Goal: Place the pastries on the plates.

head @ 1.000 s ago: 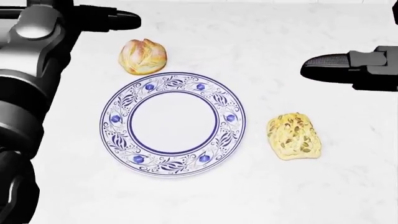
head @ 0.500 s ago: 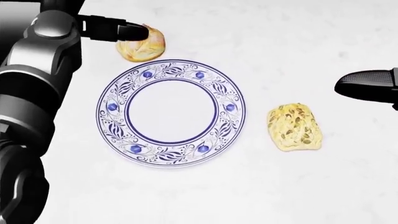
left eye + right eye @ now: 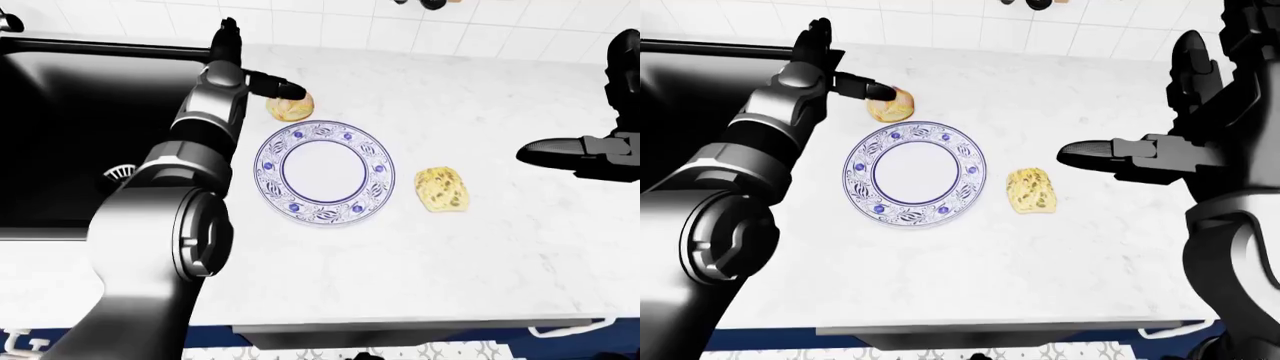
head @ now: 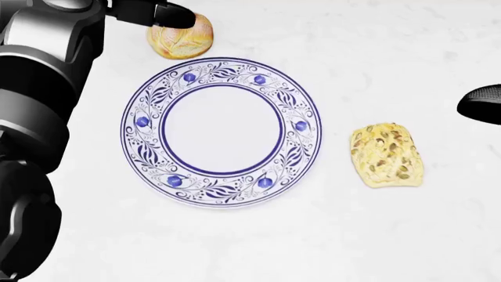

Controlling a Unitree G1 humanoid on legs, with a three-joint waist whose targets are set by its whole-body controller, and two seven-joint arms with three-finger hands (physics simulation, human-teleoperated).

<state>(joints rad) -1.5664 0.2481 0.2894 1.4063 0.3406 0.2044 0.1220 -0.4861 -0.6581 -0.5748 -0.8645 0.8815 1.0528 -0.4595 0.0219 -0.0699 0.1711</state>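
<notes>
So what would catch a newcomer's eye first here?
The blue-patterned plate sits empty mid-counter. A round roll lies at its upper left, under a finger of the left hand, and a seeded pastry lies to its right, with the right hand apart from it.

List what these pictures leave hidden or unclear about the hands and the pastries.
- Left hand: head view's top edge cuts it off; one fingertip overlaps the round pastry, contact unclear.
- Round pastry: its upper left part is covered by that finger in every view.
- Right hand: head view shows only one fingertip at the right edge.
- Seeded pastry: its underside is hidden.
- Plate: nothing hides it.
</notes>
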